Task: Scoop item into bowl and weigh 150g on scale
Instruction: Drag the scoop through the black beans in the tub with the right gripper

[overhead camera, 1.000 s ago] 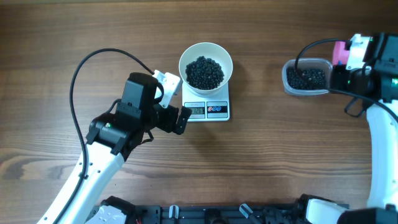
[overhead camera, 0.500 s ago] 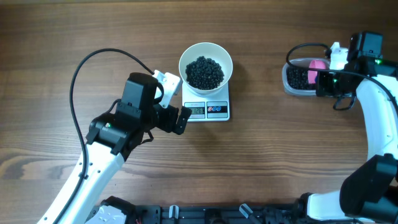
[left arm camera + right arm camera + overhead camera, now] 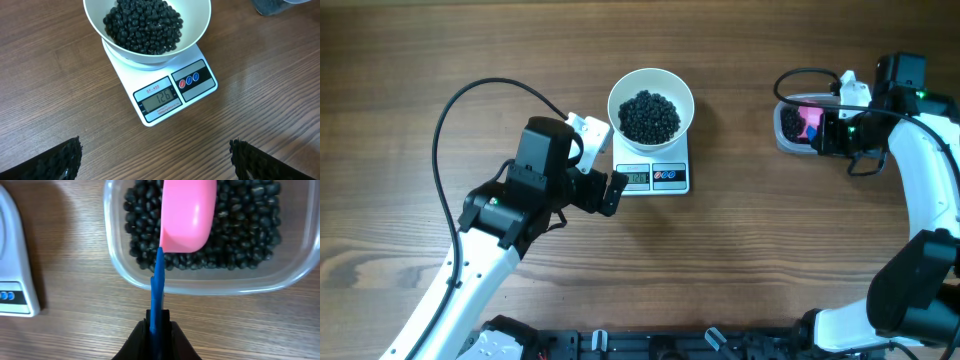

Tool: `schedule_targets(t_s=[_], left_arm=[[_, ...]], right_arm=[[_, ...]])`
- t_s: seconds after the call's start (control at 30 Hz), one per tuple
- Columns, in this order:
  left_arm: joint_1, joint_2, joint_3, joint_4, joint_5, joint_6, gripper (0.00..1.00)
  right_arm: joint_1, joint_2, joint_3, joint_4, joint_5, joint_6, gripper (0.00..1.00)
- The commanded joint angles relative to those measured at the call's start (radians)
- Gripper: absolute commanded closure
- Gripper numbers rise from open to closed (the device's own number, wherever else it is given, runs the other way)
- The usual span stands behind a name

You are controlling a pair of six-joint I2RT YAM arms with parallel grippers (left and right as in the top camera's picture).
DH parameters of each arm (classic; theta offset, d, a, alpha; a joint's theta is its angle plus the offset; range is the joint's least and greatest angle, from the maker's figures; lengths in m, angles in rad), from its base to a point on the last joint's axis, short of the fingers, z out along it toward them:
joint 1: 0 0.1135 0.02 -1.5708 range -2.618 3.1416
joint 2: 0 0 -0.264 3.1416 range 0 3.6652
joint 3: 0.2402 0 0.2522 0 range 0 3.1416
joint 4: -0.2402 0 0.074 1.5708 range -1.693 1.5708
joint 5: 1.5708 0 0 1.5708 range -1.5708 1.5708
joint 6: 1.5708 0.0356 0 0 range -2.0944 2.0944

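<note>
The white bowl (image 3: pixel 618 100) is seated on the scale (image 3: pixel 668 176), toward 12 o'clock of the table (image 3: pixel 770 260) in the overhead view, and a mound of the black beans (image 3: pixel 650 116) is held in it. The scale's 12 o'clock part is covered by the bowl, while the display and three round buttons are left bare at its 6 o'clock edge; 126 can be read on the display in the left wrist view. The left gripper (image 3: pixel 604 165) is held just beside the scale at its 9 o'clock side, its jaws spread wide and nothing grasped between them. Well apart, at about 3 o'clock from the bowl, a clear tub (image 3: pixel 780 130) with more beans is placed. The right gripper (image 3: pixel 158 325) is clenched on the blue handle (image 3: pixel 158 280) of the pink scoop (image 3: pixel 187 215). In the right wrist view the scoop's head is seen over the tub's beans at 12 o'clock from the jaws, and the tub's 6 o'clock rim is crossed by the handle; whether the head is pressed into the beans cannot be told.
</note>
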Motion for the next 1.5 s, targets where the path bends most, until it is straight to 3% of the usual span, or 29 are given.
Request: schedule_targets(t_s=[0.0, 0.23, 0.9, 1.17, 1.47], left_arm=[[-0.005, 0.003, -0.006, 0.0, 0.016, 0.001, 0.0], [-0.005, 0.003, -0.006, 0.0, 0.016, 0.001, 0.0], [-0.005, 0.003, -0.006, 0.0, 0.016, 0.001, 0.0], [-0.005, 0.003, -0.006, 0.0, 0.016, 0.001, 0.0], [-0.005, 0.003, -0.006, 0.0, 0.016, 0.001, 0.0]], right_arm=[[0.002, 0.01, 0.003, -0.013, -0.068, -0.016, 0.96], [0.0, 0.01, 0.003, -0.077, -0.064, -0.083, 0.96], [-0.026, -0.02, 0.004, -0.061, -0.069, -0.002, 0.96], [-0.107, -0.02, 0.004, -0.063, -0.278, -0.045, 0.96], [-0.192, -0.02, 0.004, -0.068, -0.319, -0.036, 0.96]])
